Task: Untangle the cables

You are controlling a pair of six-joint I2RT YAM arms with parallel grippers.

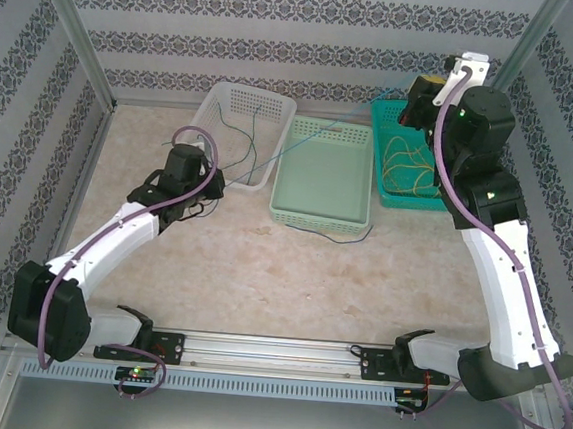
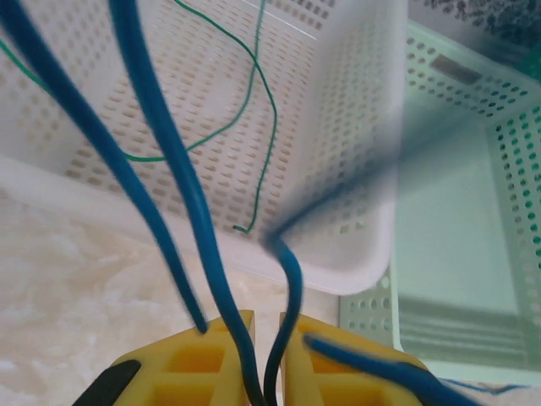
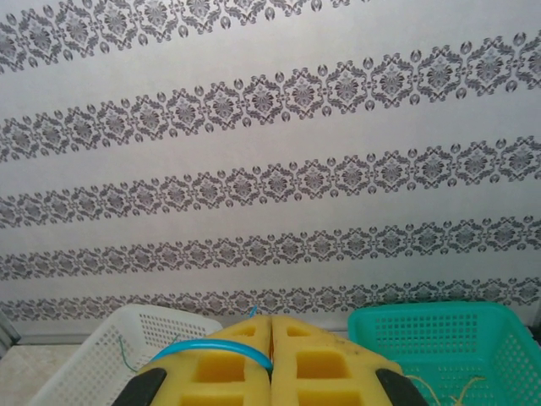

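Now blue cable (image 1: 271, 160) taut diagonally, left fingers (image 2: 211, 355) to right fingers (image 3: 330, 364).

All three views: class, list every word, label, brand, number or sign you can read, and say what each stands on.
No text can be read in any view.
On the wallpaper: ornament only, no letters.
On the pale green basket: a grey patch on its wall, too blurred to read.
On the white basket and the teal basket: no lettering visible.
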